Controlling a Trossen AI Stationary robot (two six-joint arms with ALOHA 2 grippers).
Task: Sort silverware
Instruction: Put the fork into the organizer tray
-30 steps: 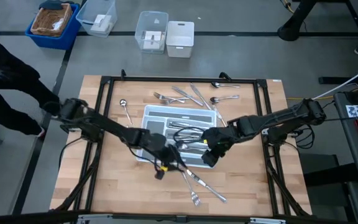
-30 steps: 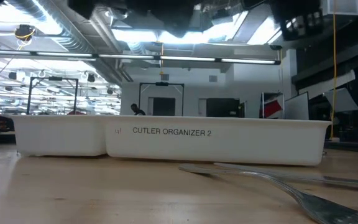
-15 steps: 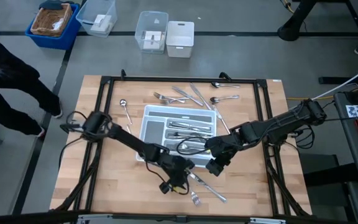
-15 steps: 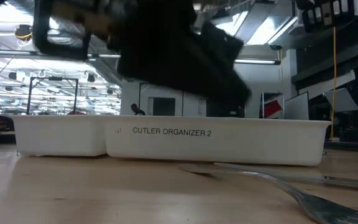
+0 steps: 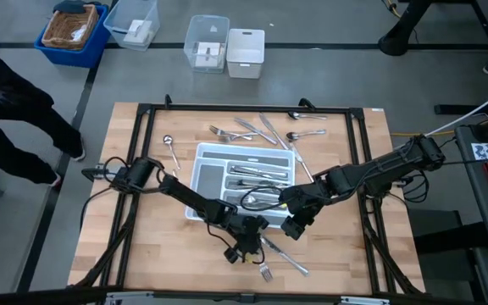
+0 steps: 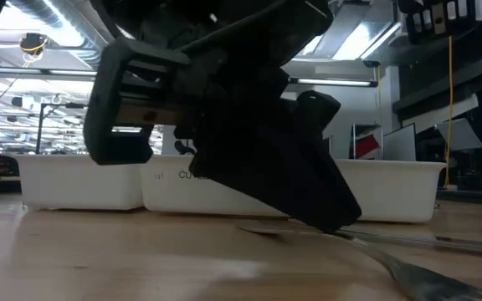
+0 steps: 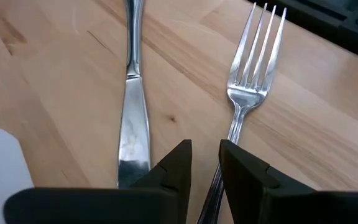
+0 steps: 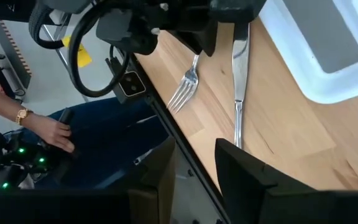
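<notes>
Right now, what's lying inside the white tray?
From above, the white tray holds several pieces of silverware lengthwise in its right-hand compartments, and the left compartments look bare. The near end is covered by both arms, so anything there is hidden.

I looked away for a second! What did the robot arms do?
The left gripper swung from beside the white plastic tray toward the table's front and came down over a silver metal fork, jaws astride its handle. The right gripper slid slightly forward. The silverware stayed put.
</notes>
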